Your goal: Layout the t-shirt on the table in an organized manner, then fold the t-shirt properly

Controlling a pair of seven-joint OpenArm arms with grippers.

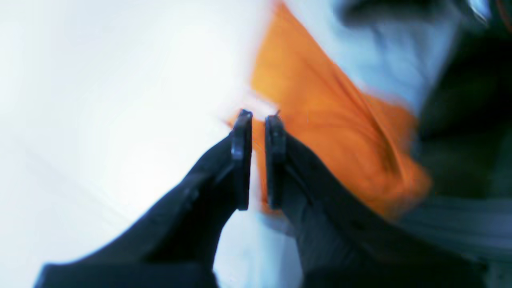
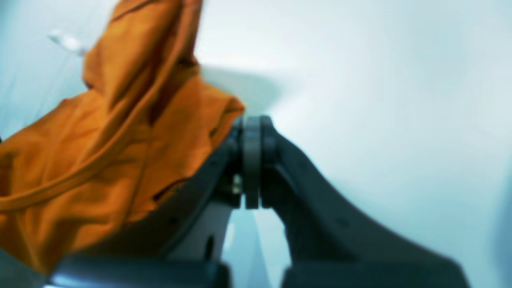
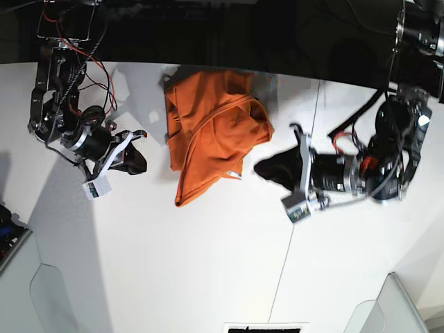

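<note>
The orange t-shirt [image 3: 208, 132] lies bunched and creased on the white table [image 3: 173, 263], near its far edge. My left gripper [image 3: 258, 168] is raised at the shirt's right edge. In the blurred left wrist view its pads [image 1: 242, 160] stand a narrow slit apart at my left gripper [image 1: 259, 117], with the t-shirt [image 1: 328, 120] showing orange in the slit. Whether they pinch the cloth I cannot tell. My right gripper [image 3: 141, 163] is left of the shirt, a small gap away. Up close my right gripper [image 2: 252, 120] is shut on nothing, with the t-shirt [image 2: 100, 152] beside its left finger.
A thin dark seam [image 3: 291, 222] runs across the table right of the shirt. The table's far edge [image 3: 312, 78] meets a dark background just behind the shirt. Clear plastic pieces sit at the near corners [image 3: 409, 305] [image 3: 62, 298], and a dark strip [image 3: 263, 327] lies at the front edge.
</note>
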